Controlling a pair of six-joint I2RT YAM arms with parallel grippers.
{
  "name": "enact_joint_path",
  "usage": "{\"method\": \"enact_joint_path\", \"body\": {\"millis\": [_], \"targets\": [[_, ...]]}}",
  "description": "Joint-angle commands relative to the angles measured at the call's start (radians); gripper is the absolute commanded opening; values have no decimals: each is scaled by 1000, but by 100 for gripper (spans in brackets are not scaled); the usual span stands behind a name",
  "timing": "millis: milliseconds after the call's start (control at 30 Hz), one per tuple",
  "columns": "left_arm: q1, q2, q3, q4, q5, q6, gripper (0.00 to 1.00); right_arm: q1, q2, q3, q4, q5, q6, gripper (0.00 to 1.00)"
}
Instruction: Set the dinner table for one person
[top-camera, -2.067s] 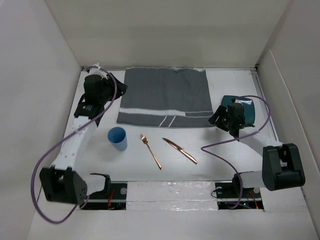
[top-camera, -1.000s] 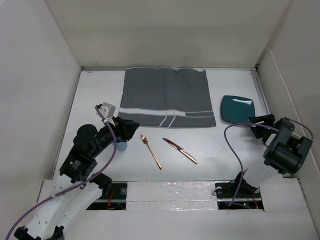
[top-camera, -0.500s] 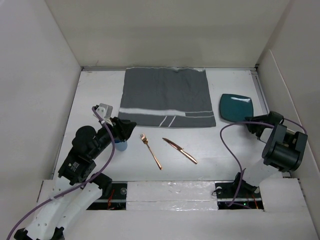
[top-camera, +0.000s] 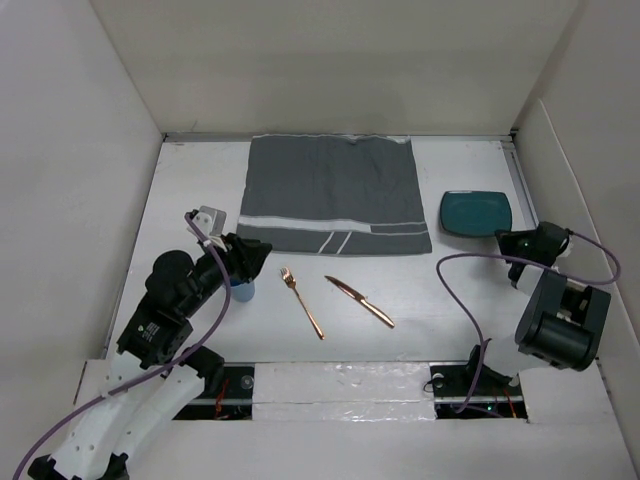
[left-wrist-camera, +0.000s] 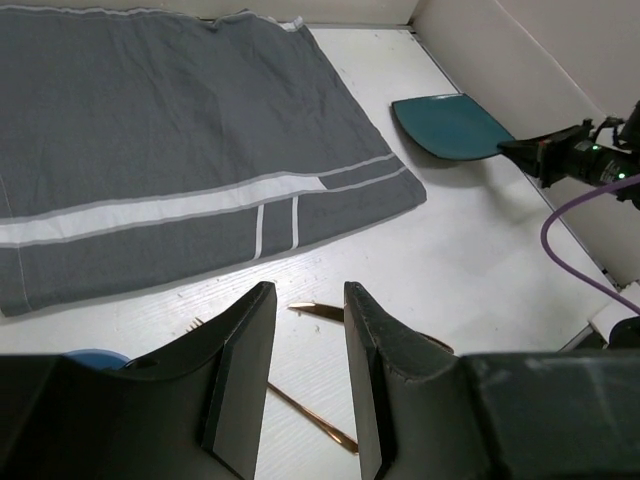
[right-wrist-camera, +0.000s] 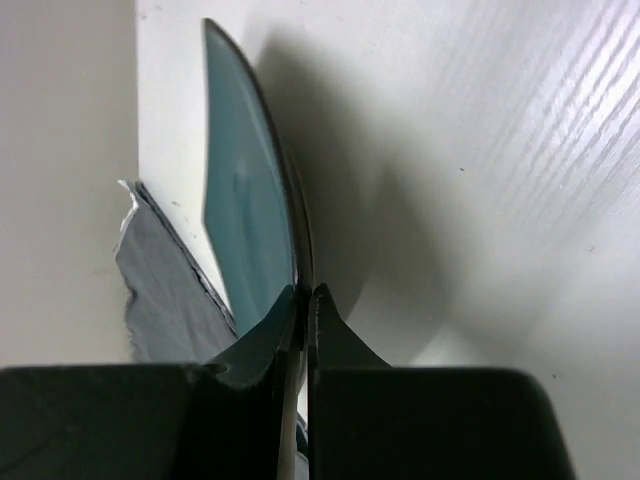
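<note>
- Progress: you have only the mat (top-camera: 335, 195) in place, spread flat along the far edge of the table (top-camera: 450, 300), and nothing sits on it yet.
- Your right claw (right-wrist-camera: 303, 310) is pinched shut on the near rim of the plate (top-camera: 478, 213). The plate is by the right edge, just clear of the mat's right side, and I cannot tell whether it is lifted.
- Your left claw (left-wrist-camera: 307, 320) is parted a moderate way with nothing between its fingers. It hangs high above the table, toward the near left corner.
- The fork (top-camera: 302, 303) and knife (top-camera: 360, 302) lie apart on bare tabletop, between the mat and the near edge.
- By my judgement most of the job remains: plate onto the mat, then fork, knife and cup arranged around it.
</note>
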Motion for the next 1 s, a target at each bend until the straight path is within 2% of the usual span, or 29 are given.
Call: {"method": "enact_joint_path", "body": {"millis": [0, 167, 333, 400, 467, 533, 567, 633, 667, 767, 867, 900, 967], "targets": [[-7, 17, 37, 25, -4, 12, 30, -13, -171, 35, 86, -5, -93, 0], [-7, 23, 31, 37, -16, 12, 30, -4, -314, 103, 101, -159, -86, 0], [-7, 37, 24, 53, -25, 7, 30, 125, -335, 168, 150, -238, -34, 0], [2, 48, 24, 56, -25, 6, 30, 244, -302, 199, 184, -232, -8, 0], [14, 60, 24, 56, -24, 2, 30, 371, -197, 228, 269, -247, 6, 0], [24, 74, 21, 60, -16, 2, 30, 439, -102, 302, 334, -287, 37, 0], [24, 79, 20, 62, -14, 1, 30, 466, 5, 338, 400, -315, 47, 0], [34, 88, 18, 65, -19, 1, 30, 518, 113, 476, 426, -437, 69, 0], [34, 88, 17, 62, -28, -1, 30, 529, 209, 535, 370, -524, 60, 0], [34, 88, 12, 65, -39, -4, 30, 555, 323, 737, 201, -639, 5, 0], [34, 85, 11, 76, -47, -5, 30, 569, 414, 883, 34, -668, -83, 0], [34, 88, 12, 76, -47, -5, 30, 569, 451, 929, -38, -686, -173, 0], [34, 89, 11, 76, -42, -5, 30, 590, 498, 1068, -217, -704, -250, 0]]}}
